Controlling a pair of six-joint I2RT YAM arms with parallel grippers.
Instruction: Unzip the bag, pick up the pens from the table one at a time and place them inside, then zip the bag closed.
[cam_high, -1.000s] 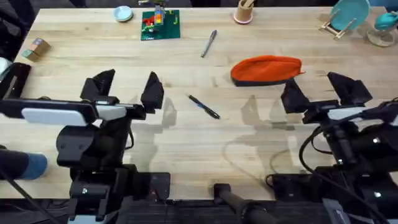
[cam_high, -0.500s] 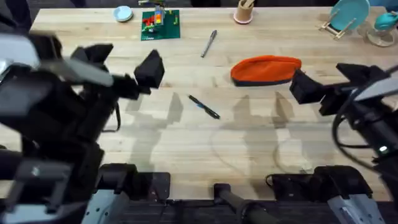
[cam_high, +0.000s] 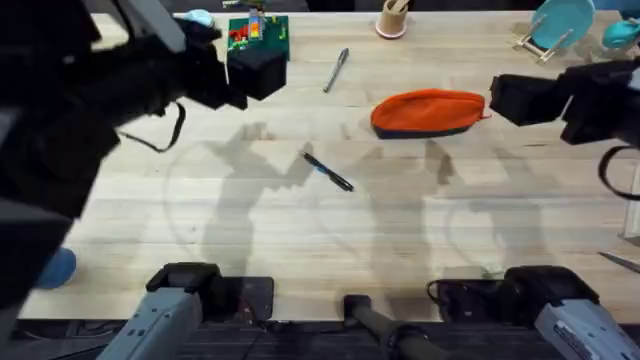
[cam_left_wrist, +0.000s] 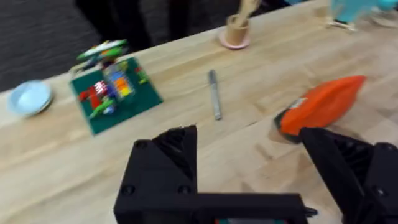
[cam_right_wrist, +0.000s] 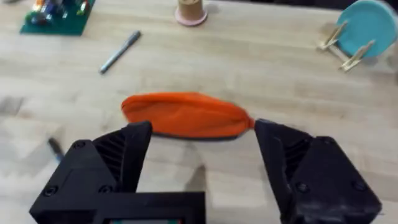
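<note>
Left arm: raised high under the overhead camera, large and dark.
Left gripper (cam_left_wrist: 249, 165): fingers spread wide, nothing between them.
Right arm: up at the right edge.
Right gripper (cam_right_wrist: 202, 165): fingers wide apart, empty.

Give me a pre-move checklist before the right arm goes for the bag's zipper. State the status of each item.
1. Right gripper empty, fingers open: ok.
2. Left gripper empty, fingers open: ok.
3. Bag lies alone on the table, nothing on top: ok.
4. Zipper pull located: cannot tell; a small tab seems to show at the bag's right end in the overhead view.
5. Both pens on the table, apart from the bag: black pen, grey pen: ok.
6. Bag zipped or open: cannot tell.
</note>
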